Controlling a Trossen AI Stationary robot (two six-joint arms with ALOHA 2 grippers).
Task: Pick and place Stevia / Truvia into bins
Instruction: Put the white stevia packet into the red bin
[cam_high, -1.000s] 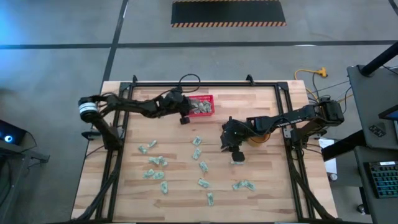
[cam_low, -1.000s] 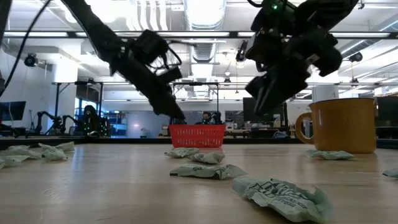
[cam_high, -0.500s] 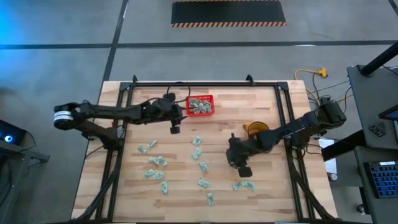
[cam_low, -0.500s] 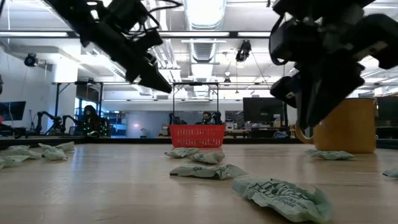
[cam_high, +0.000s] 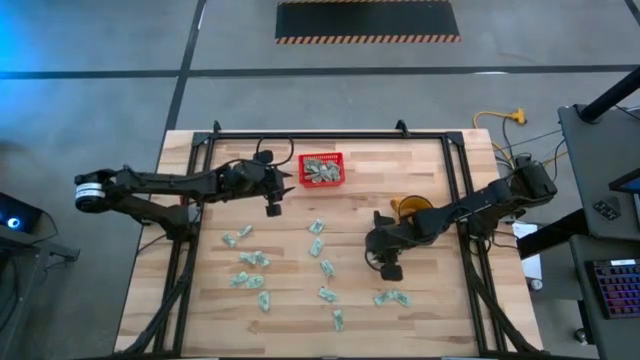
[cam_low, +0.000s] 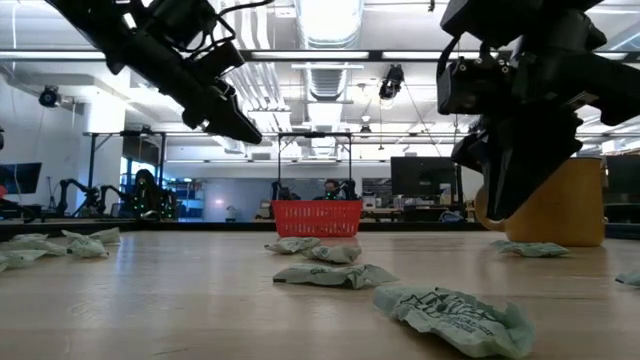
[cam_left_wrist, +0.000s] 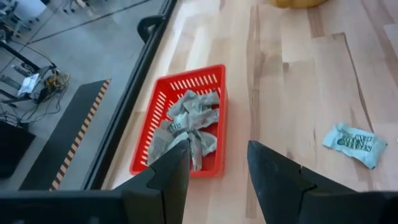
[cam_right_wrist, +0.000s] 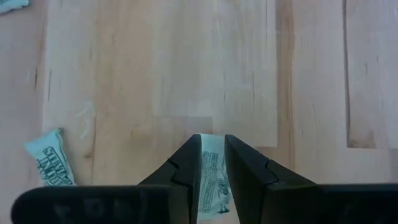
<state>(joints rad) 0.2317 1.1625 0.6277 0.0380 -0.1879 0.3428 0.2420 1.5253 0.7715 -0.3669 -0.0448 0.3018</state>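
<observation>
The red basket (cam_high: 322, 170) (cam_left_wrist: 211, 84) (cam_low: 317, 217) stands near the table's far edge with several sachets in it. More pale green sachets lie flat on the table's middle and near part (cam_high: 318, 246) (cam_low: 335, 275). My left gripper (cam_high: 272, 208) (cam_left_wrist: 217, 171) hovers left of the basket, open and empty. My right gripper (cam_high: 390, 272) (cam_right_wrist: 212, 155) hangs above the table near the mug, its fingers a narrow gap apart. Through that gap one sachet (cam_right_wrist: 212, 177) shows on the wood below; another (cam_right_wrist: 50, 165) lies beside it.
A yellow mug (cam_high: 405, 208) (cam_low: 555, 200) stands right of centre, just beyond my right gripper. A black metal frame (cam_high: 330, 135) runs around the table. Two sachets (cam_high: 393, 297) lie near-side of my right gripper. Bare wood (cam_high: 400, 170) lies right of the basket.
My left gripper has drawn back from the basket's near left corner toward the table's left edge. My right arm has stretched out, carrying its gripper toward the near edge and lower, which has uncovered the mug. The sachets on the table have stayed put.
</observation>
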